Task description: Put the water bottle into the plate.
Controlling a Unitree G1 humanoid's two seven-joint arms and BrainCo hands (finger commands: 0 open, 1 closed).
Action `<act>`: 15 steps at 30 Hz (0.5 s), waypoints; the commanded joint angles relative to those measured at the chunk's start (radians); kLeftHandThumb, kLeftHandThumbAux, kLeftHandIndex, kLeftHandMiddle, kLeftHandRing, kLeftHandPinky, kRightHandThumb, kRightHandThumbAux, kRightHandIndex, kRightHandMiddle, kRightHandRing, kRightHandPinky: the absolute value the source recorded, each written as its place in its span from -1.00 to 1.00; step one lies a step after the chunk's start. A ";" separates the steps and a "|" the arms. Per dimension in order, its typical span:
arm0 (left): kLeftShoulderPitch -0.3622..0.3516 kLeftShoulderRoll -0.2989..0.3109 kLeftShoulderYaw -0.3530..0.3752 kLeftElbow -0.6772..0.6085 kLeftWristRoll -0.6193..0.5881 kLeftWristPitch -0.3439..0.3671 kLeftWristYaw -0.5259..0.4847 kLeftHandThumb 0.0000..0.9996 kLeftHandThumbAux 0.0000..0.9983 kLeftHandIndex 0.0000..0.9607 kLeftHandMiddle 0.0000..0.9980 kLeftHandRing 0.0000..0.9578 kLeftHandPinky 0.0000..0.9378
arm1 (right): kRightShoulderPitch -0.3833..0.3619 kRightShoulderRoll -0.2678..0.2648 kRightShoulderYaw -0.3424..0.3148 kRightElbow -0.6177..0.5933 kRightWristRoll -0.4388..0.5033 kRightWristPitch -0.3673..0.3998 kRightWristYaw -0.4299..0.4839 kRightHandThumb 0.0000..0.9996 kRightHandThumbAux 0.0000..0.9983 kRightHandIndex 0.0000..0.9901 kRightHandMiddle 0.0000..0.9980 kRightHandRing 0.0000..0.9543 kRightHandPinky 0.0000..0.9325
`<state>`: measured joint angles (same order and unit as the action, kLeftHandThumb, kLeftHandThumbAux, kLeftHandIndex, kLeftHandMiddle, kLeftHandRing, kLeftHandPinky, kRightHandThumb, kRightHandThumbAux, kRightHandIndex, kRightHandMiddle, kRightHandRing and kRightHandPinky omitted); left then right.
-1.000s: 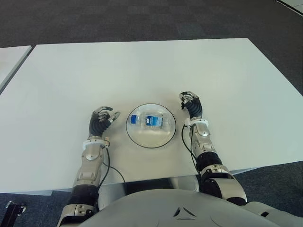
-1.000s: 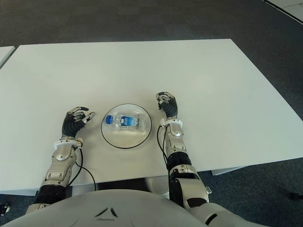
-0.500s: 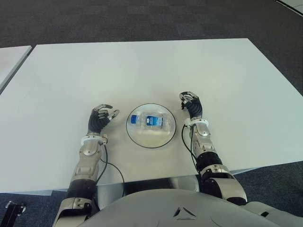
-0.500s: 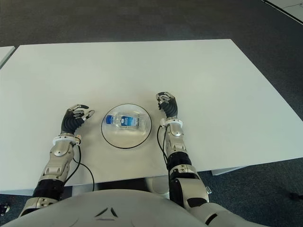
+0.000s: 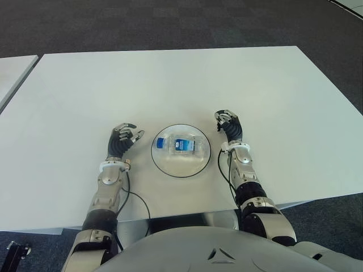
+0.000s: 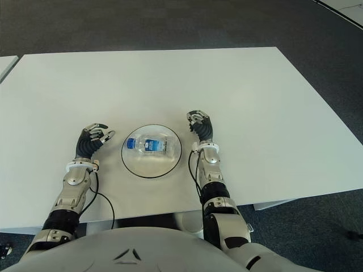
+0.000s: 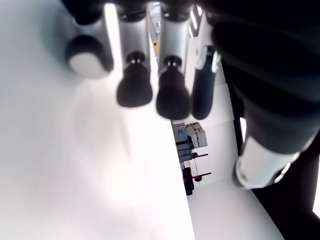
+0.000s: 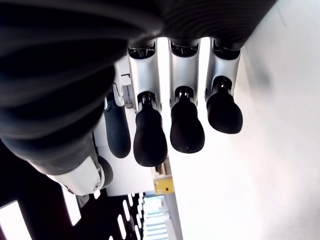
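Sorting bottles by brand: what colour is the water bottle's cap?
Blue, like its label; the water bottle shows best in the left eye view.

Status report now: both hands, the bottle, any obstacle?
Left hand and right hand empty, flanking the plate. Water bottle lying inside the plate. Nothing in the way.

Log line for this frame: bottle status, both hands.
water bottle: lying on its side in plate | left hand: left of plate, holding nothing | right hand: right of plate, holding nothing | table
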<state>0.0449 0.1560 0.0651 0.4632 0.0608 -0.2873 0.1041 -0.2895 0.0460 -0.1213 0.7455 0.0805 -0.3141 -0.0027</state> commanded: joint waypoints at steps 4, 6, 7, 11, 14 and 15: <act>0.017 -0.038 0.002 0.112 -0.002 0.006 0.014 0.40 0.44 -0.09 0.46 0.50 0.51 | 0.063 0.007 -0.005 0.064 0.004 0.075 -0.010 0.41 0.46 -0.11 0.52 0.55 0.60; 0.014 -0.043 0.006 0.122 -0.007 -0.007 0.014 0.40 0.44 -0.09 0.45 0.49 0.50 | 0.063 0.007 -0.005 0.064 0.005 0.074 -0.008 0.41 0.46 -0.11 0.52 0.55 0.60; 0.012 -0.045 0.007 0.126 -0.010 -0.013 0.014 0.40 0.44 -0.09 0.44 0.49 0.50 | 0.063 0.007 -0.006 0.064 0.005 0.074 -0.007 0.41 0.46 -0.11 0.52 0.55 0.60; 0.008 -0.053 0.012 0.140 -0.012 -0.035 0.017 0.40 0.44 -0.09 0.44 0.48 0.50 | 0.064 0.005 -0.004 0.066 0.007 0.068 0.003 0.41 0.46 -0.11 0.52 0.55 0.60; 0.007 -0.059 0.014 0.148 -0.009 -0.052 0.020 0.41 0.44 -0.09 0.44 0.48 0.52 | 0.064 0.003 -0.002 0.069 0.005 0.063 0.009 0.40 0.46 -0.12 0.52 0.56 0.61; 0.007 -0.060 0.014 0.150 -0.008 -0.055 0.019 0.41 0.44 -0.09 0.44 0.49 0.52 | 0.065 0.003 -0.002 0.069 0.004 0.063 0.009 0.40 0.46 -0.12 0.52 0.56 0.61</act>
<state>0.0150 0.1180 0.0820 0.5514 0.0551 -0.3851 0.1209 -0.2894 0.0441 -0.1213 0.7475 0.0814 -0.3143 0.0078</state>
